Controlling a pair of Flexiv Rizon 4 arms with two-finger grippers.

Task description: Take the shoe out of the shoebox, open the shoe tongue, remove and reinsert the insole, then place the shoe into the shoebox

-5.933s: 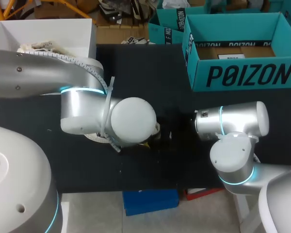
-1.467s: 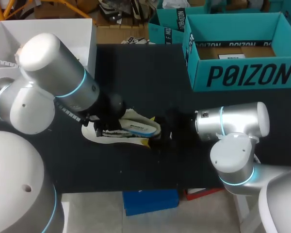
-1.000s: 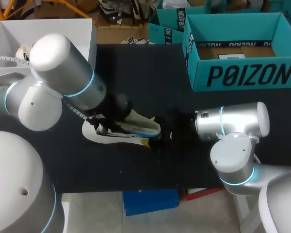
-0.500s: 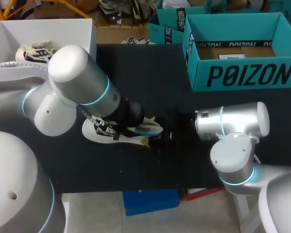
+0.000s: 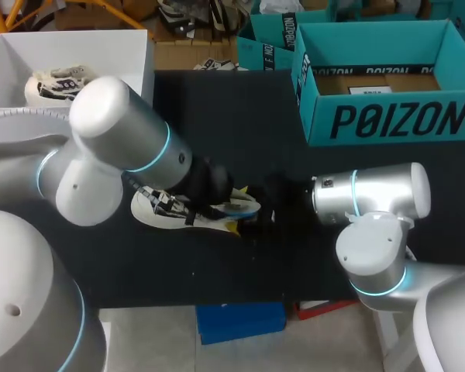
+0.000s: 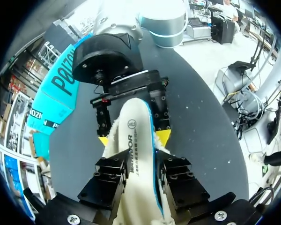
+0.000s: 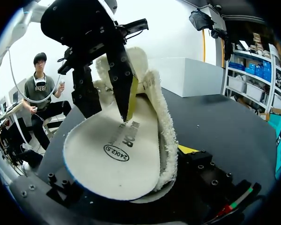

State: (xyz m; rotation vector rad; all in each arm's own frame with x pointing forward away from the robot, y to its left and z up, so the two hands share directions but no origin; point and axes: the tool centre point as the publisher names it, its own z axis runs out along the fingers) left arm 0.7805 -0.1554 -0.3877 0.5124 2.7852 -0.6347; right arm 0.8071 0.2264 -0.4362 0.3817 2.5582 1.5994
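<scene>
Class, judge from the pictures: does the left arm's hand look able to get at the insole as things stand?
Likely yes: the left hand is closed on the insole, which stands up clear of the shoe; nothing lies between them.

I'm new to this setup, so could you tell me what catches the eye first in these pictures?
The white insole with its blue edge stands out at the middle of the black table, pinched by the left gripper over the fleece-lined shoe, which the right gripper holds. The big teal shoebox sits open at its far right corner.
</scene>
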